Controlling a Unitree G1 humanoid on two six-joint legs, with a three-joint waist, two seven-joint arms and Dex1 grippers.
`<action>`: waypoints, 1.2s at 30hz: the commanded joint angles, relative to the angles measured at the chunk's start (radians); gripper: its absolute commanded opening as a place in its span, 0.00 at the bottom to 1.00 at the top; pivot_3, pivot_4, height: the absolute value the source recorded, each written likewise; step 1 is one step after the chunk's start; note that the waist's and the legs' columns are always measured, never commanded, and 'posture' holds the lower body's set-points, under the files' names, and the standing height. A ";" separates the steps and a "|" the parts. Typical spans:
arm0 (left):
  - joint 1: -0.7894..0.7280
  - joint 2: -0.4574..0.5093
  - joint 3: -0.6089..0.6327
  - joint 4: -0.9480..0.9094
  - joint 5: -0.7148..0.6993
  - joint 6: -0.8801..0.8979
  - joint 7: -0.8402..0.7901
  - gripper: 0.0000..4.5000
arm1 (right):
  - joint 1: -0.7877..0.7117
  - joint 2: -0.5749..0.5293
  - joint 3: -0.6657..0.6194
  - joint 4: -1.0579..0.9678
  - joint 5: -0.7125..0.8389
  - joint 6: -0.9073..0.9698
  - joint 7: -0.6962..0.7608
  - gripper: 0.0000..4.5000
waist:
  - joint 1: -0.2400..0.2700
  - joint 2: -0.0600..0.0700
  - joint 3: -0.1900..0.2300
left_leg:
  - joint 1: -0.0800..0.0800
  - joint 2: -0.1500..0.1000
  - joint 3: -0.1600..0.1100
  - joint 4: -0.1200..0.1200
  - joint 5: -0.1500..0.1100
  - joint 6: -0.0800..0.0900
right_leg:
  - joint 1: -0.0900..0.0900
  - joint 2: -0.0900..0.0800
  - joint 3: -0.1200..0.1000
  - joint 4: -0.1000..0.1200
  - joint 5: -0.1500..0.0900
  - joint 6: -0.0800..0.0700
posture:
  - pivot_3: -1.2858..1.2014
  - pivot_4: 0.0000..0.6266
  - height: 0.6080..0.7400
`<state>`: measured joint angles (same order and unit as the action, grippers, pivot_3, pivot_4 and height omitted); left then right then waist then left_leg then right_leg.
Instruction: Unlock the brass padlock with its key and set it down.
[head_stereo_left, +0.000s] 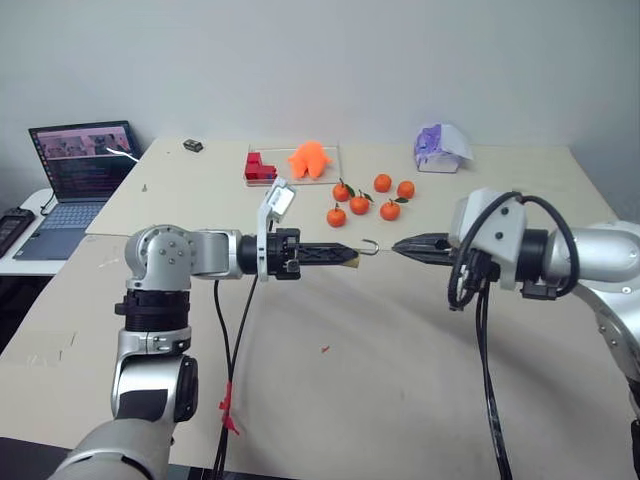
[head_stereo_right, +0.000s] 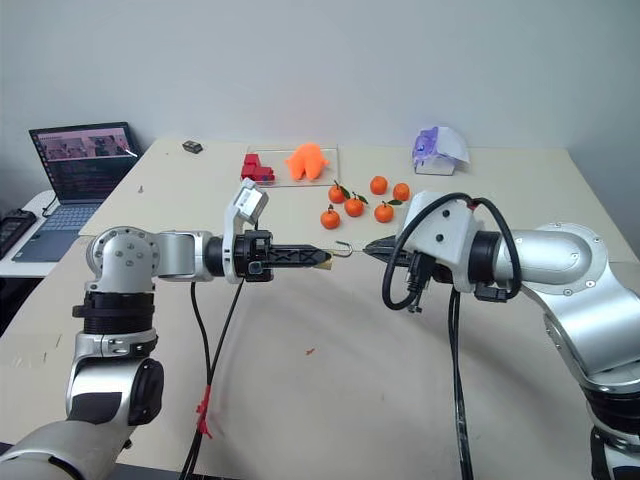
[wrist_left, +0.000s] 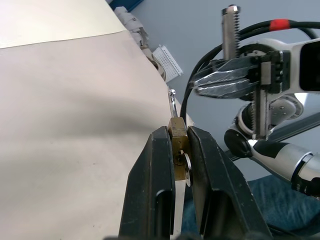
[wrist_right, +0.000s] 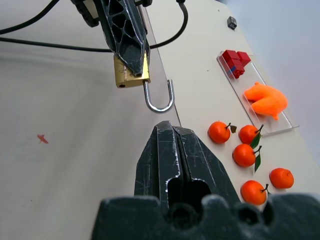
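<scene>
Already sprung open, the brass padlock (wrist_right: 131, 73), key (wrist_left: 186, 170) in place, sits clamped in the left gripper (head_stereo_left: 345, 257) above the table's middle; right gripper (head_stereo_left: 400, 246) fully closed, empty; setting down remains.

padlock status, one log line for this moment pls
brass padlock: held in left gripper, shackle open | key: in lock | right gripper: shut, empty, facing shackle
</scene>
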<state>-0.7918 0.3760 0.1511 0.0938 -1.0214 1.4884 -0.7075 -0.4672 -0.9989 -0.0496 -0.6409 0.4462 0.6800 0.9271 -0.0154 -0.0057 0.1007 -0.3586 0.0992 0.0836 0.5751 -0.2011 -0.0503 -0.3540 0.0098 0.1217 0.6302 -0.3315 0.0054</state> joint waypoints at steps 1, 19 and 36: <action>0.035 0.044 0.013 -0.040 -0.011 0.013 -0.015 0.00 | 0.026 -0.010 -0.055 -0.031 0.057 0.004 0.028 0.19 | -0.003 0.000 0.000 | 0.000 0.000 0.000 0.000 0.000 0.000 | 0.000 0.000 0.000 0.000 0.000 0.000 | 0.52 0.24 0.72; 0.185 -0.080 -0.066 -0.045 0.092 0.079 0.151 0.00 | 0.061 0.024 -0.014 -0.087 0.085 0.038 -0.046 0.99 | 0.002 0.000 0.000 | -0.001 0.000 0.000 0.001 0.000 0.001 | 0.000 -0.001 0.000 0.000 0.001 -0.001 | 0.52 0.24 0.72; 0.193 -0.232 -0.012 0.079 0.189 0.065 0.250 0.77 | 0.105 0.006 -0.047 -0.149 0.093 0.069 -0.103 1.00 | -0.002 0.000 0.000 | -0.005 -0.001 -0.001 0.001 0.001 -0.001 | 0.001 0.000 0.000 0.001 0.000 0.000 | 0.52 0.24 0.72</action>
<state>-0.5916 0.1277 0.1244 0.1755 -0.8354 1.5574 -0.4490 -0.3478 -0.9822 -0.0587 -0.7676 0.5345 0.7571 0.8294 -0.0179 -0.0062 0.1010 -0.3636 0.0985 0.0827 0.5758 -0.2005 -0.0513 -0.3530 0.0096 0.1214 0.6308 -0.3314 0.0055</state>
